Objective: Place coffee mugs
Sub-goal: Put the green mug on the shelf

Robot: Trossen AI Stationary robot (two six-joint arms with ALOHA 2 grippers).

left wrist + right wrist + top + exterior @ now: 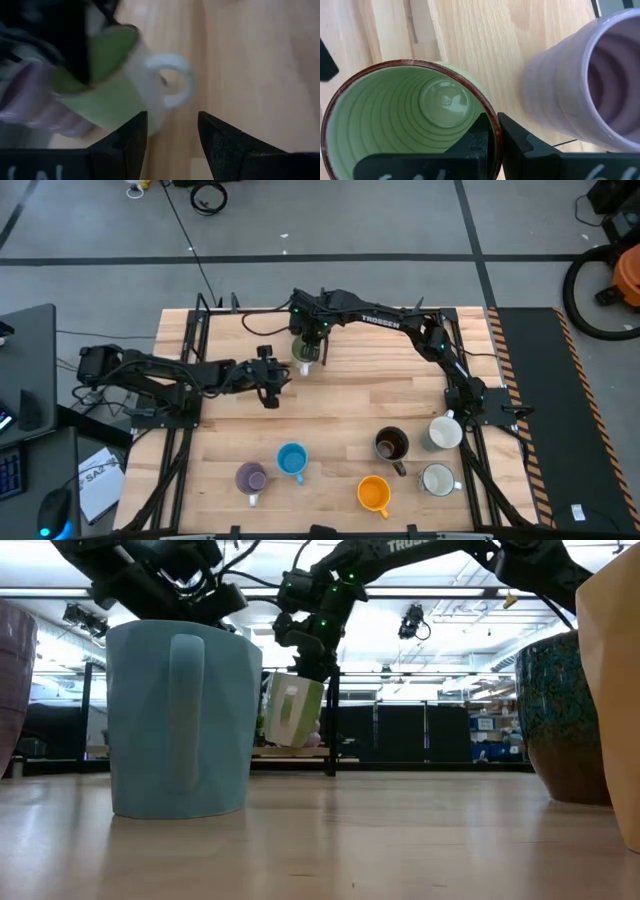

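Green mug [410, 115], ribbed inside, brown rim, white handle.

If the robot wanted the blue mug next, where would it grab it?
Probably by the rim, coming straight down from above. The blue mug stands upright with its mouth open to the top, so one finger could slip inside and one outside the wall, just as the right gripper pinches the green mug now. Its handle points toward the table's front edge, so the far rim looks clearest.

"TROSSEN" in white on the right arm [385, 321].
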